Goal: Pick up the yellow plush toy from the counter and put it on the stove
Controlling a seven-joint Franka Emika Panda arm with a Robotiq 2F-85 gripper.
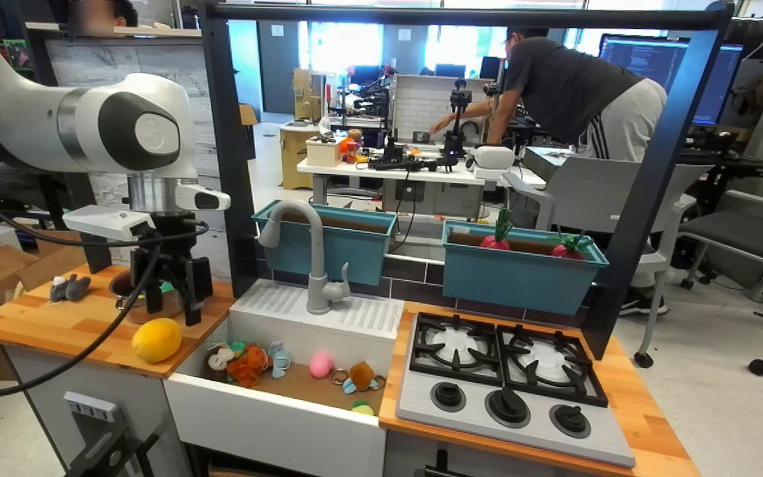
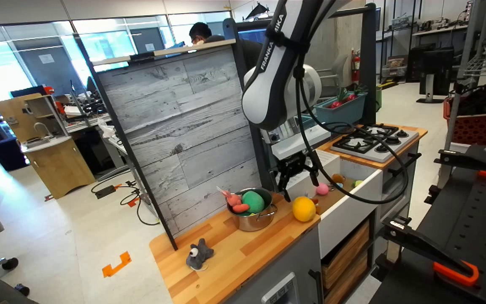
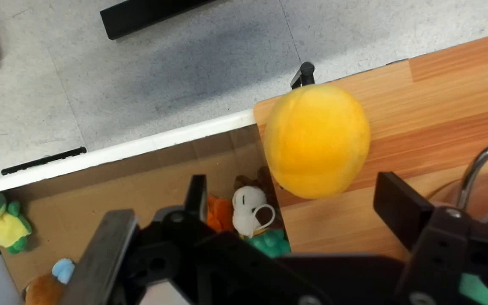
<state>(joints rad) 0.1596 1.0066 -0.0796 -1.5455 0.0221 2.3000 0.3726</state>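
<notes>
The yellow plush toy (image 1: pixel 156 340) lies on the wooden counter (image 1: pixel 93 324), near its front edge beside the sink. It also shows in an exterior view (image 2: pixel 303 209) and in the wrist view (image 3: pixel 318 142), where it overlaps the counter's corner. My gripper (image 1: pixel 173 313) points down above the counter, a little behind and above the toy. In the wrist view the gripper (image 3: pixel 297 190) has its fingers wide apart with nothing between them, and the toy lies beyond the fingertips. The stove (image 1: pixel 477 404) stands across the sink, with black grates and knobs; it also shows in an exterior view (image 2: pixel 373 141).
The white sink (image 1: pixel 275 424) holds several small toys and lies between counter and stove. A grey faucet (image 1: pixel 317 265) rises behind it. A metal pot (image 2: pixel 253 221) with pink and green toys and a grey plush (image 2: pixel 200 254) stand on the counter. A black cable hangs from the arm.
</notes>
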